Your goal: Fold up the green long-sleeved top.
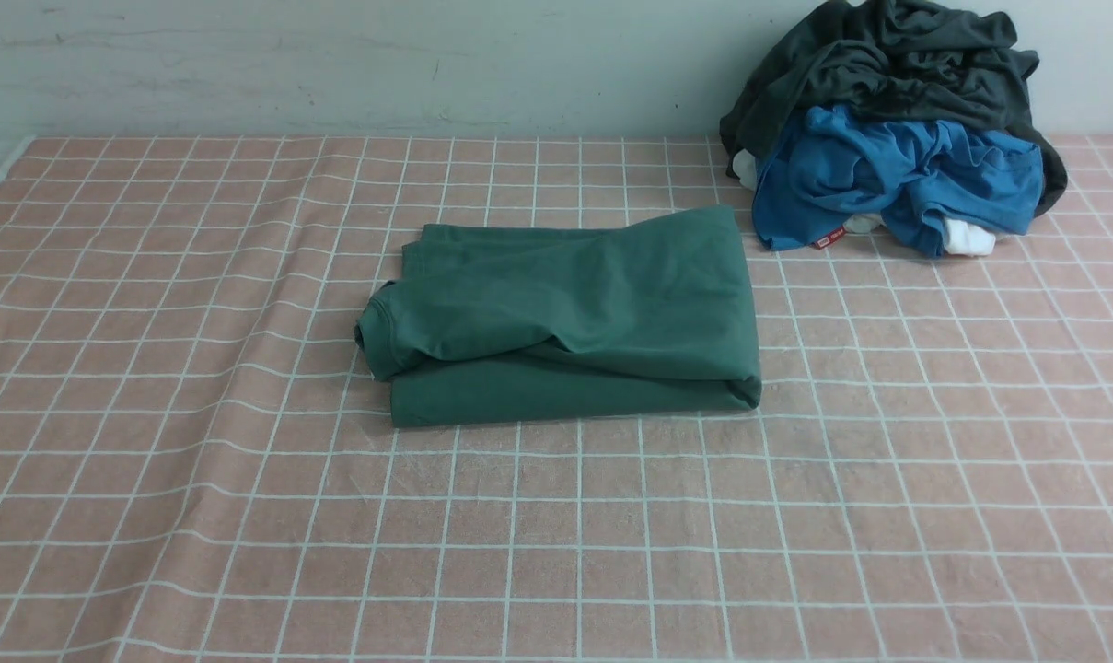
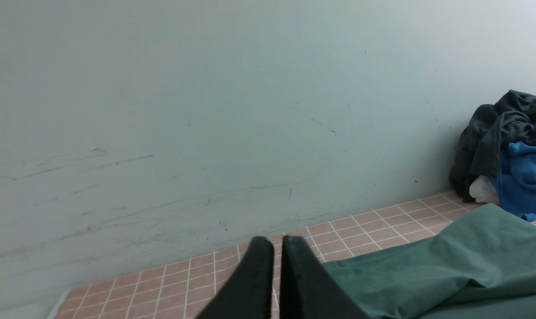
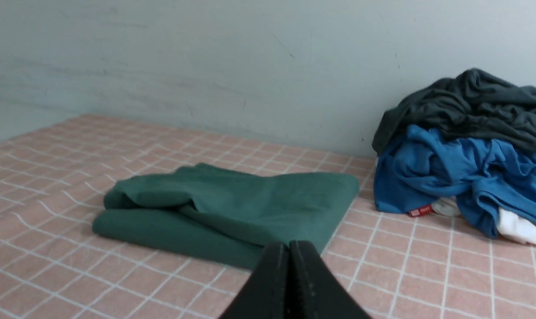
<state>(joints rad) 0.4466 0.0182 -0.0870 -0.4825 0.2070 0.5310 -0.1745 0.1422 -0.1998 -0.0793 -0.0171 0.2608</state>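
Fabric of the green long-sleeved top [image 1: 574,318] lies folded into a thick rectangle near the middle of the pink checked tablecloth [image 1: 151,460]. Its long axis runs from my left to my right, almost parallel to the back wall [image 1: 335,64]. The ribbed collar end points to my left, and the rounded fold is on my right. My left gripper [image 2: 271,241] has its two jaws pressed together and holds nothing; it is above the cloth, beside the top. My right gripper [image 3: 289,246] is also closed and empty. A pile of a dark grey garment [image 1: 887,64] and a blue garment [image 1: 897,170] sits at the far right, close to the top's corner.
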